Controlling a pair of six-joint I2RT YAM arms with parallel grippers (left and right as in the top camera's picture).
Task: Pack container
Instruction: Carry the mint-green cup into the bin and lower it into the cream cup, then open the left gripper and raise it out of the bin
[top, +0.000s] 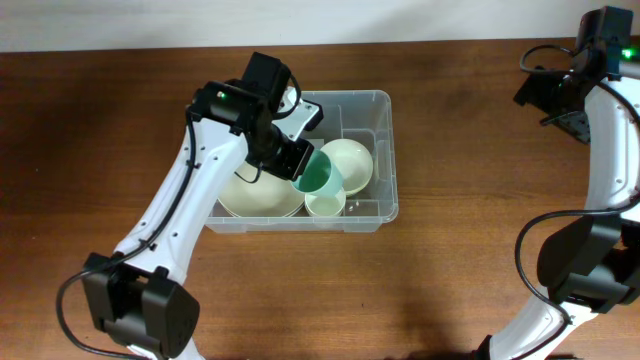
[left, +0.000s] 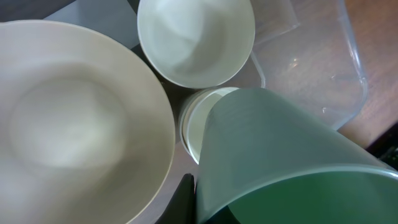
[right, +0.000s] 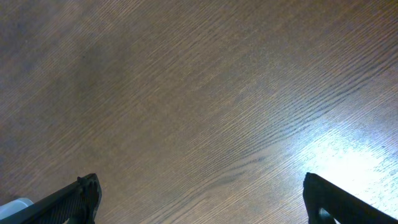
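Note:
The clear plastic container (top: 385, 150) sits at the table's middle. In it lie a wide cream plate (top: 255, 195), a cream bowl (top: 350, 160) and a small cream cup (top: 326, 205). My left gripper (top: 300, 160) is above the container, shut on the rim of a green cup (top: 322, 177), which is tilted just above the small cream cup. In the left wrist view the green cup (left: 280, 162) fills the lower right, over the cream cup (left: 196, 124), with the plate (left: 74, 118) left and the bowl (left: 196, 40) above. My right gripper (right: 199, 199) is open over bare wood at the far right.
The wooden table (top: 480, 260) surrounds the container. The right arm (top: 590, 70) rises at the far right edge, away from the container.

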